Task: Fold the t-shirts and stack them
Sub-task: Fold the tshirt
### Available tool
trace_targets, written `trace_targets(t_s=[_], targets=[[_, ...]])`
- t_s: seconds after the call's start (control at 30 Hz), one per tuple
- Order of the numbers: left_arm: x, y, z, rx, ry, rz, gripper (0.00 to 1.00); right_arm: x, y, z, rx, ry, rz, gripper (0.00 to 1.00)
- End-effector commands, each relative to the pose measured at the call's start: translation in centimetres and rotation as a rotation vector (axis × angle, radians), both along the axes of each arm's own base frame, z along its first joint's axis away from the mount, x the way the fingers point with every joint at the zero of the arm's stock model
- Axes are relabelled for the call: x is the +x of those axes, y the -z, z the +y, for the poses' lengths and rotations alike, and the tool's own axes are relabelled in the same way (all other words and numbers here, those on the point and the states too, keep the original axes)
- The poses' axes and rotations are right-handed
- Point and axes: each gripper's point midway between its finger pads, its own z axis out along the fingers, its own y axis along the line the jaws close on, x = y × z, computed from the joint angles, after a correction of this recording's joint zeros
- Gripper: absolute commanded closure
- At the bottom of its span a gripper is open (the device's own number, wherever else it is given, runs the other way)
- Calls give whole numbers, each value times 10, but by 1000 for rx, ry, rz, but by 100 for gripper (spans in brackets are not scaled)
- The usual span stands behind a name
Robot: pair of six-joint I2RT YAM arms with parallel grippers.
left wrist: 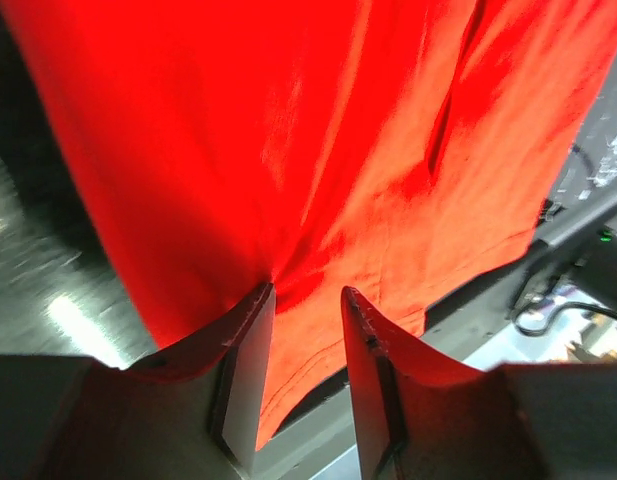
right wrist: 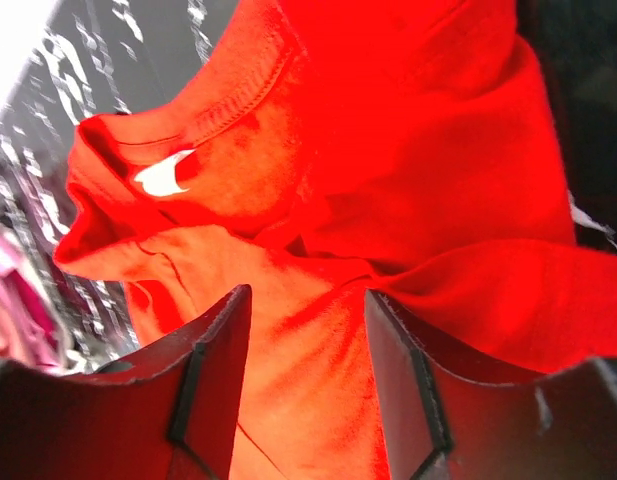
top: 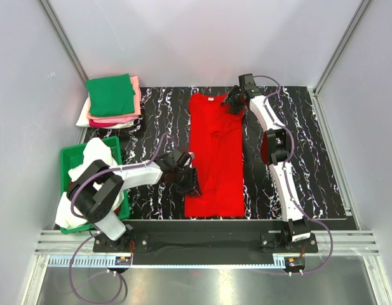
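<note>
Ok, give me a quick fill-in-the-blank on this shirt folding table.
The t-shirt stretched out on the black mat is ____. The top tee of the folded stack is ____. The right gripper sits at that long shirt's ____ end. The green bin holds ____ cloth.
Missing: red, green, collar, white.

- Black, white-veined tabletop (top: 297,159).
- Red t-shirt (top: 215,159) lies spread between my left fingers (left wrist: 243,370) and right fingers (right wrist: 213,380).
- Stack of folded tees (top: 113,101) sits well left of them.
</note>
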Motion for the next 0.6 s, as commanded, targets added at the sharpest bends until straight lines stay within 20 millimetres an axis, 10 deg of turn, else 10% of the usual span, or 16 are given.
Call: trace_targets(t_s=[0.0,0.17,0.4,0.47,0.5,0.57], targets=[[-6,-6,24,110,25,-27,58,28,-1,-4,48,54,-86,42],[9,-60,14,52,8,-120,45,29,-50,18,176,-53,-176,32],[25,-122,28,44,-40,-276,35,-14,-200,5,210,-166,-338,24],[21,-113,39,59,-64,-274,34,-41,-191,-13,140,-170,-271,23],[18,-114,43,48,-81,-279,32,-60,-228,-24,108,-157,-320,22],[16,-110,46,20,-101,-286,31,-102,-185,-39,33,-153,-189,22]])
